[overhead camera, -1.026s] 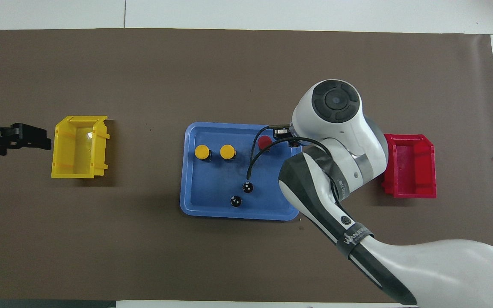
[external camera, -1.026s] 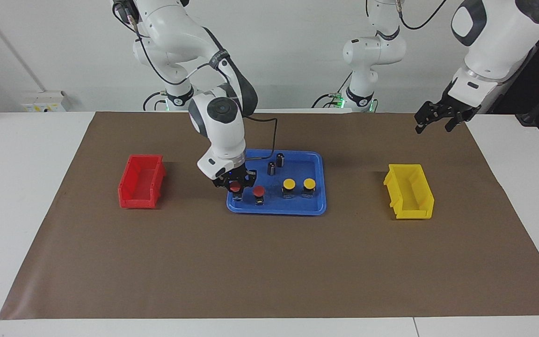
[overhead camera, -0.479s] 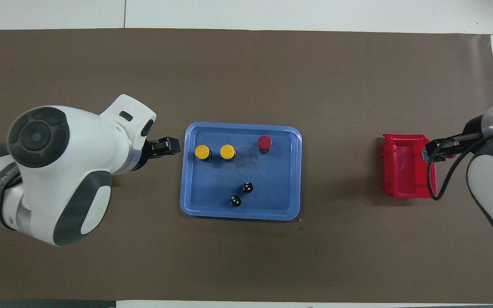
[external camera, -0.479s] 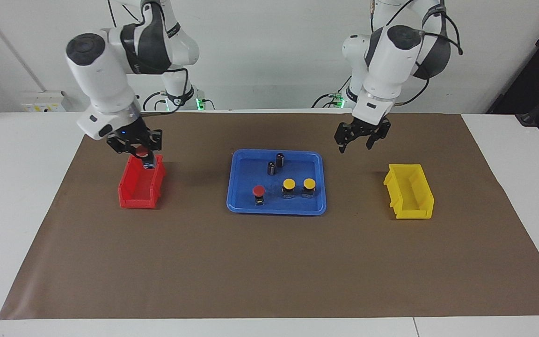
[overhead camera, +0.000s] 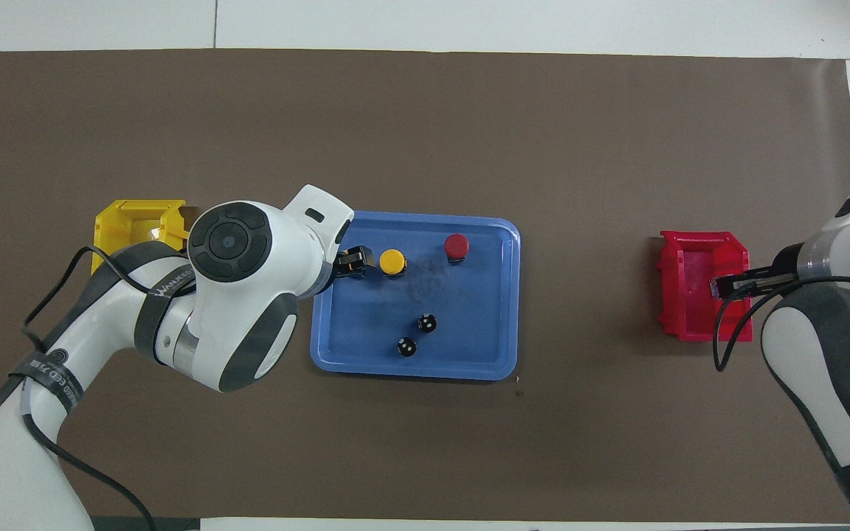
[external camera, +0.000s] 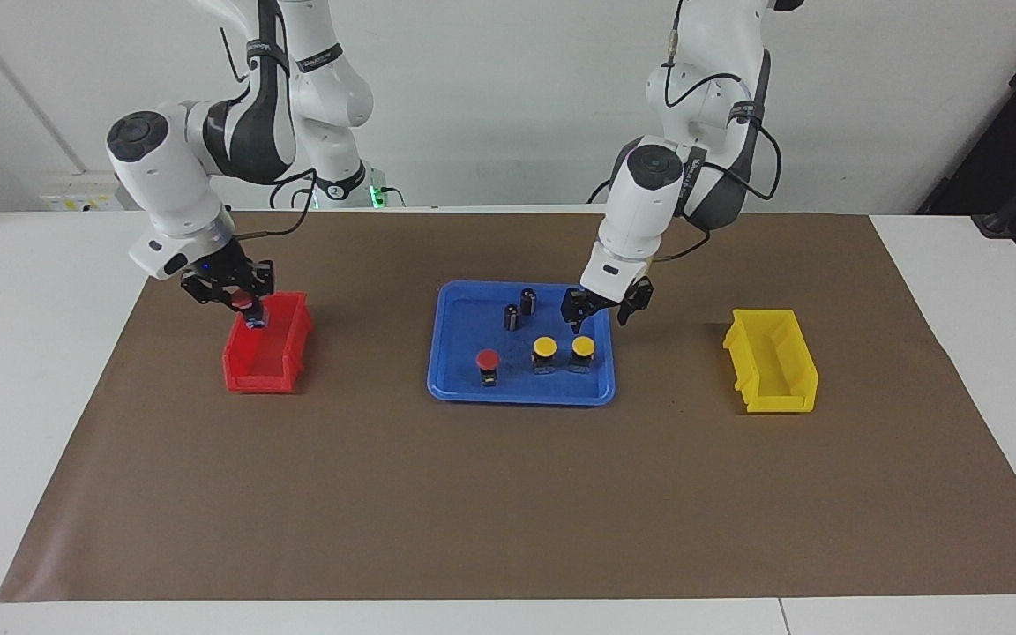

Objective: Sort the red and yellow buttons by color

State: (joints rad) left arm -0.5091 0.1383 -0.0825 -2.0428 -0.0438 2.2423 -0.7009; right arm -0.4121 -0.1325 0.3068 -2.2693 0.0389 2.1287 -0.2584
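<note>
- Red button point(external camera: 246, 304) sits clamped in the right gripper point(external camera: 243, 310) over the red bin point(external camera: 266, 356); the left gripper point(external camera: 598, 316), fingers apart, hangs just above a yellow button point(external camera: 582, 349) in the blue tray point(external camera: 521, 393)
- From overhead, the left gripper point(overhead camera: 352, 261) covers that button, another yellow button point(overhead camera: 392, 261) just beside it

Two high opposed cameras share the brown mat point(external camera: 508, 494).

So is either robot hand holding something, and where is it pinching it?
The right gripper holds a red button over the red bin, pinched just below its cap. The left gripper holds nothing.
</note>
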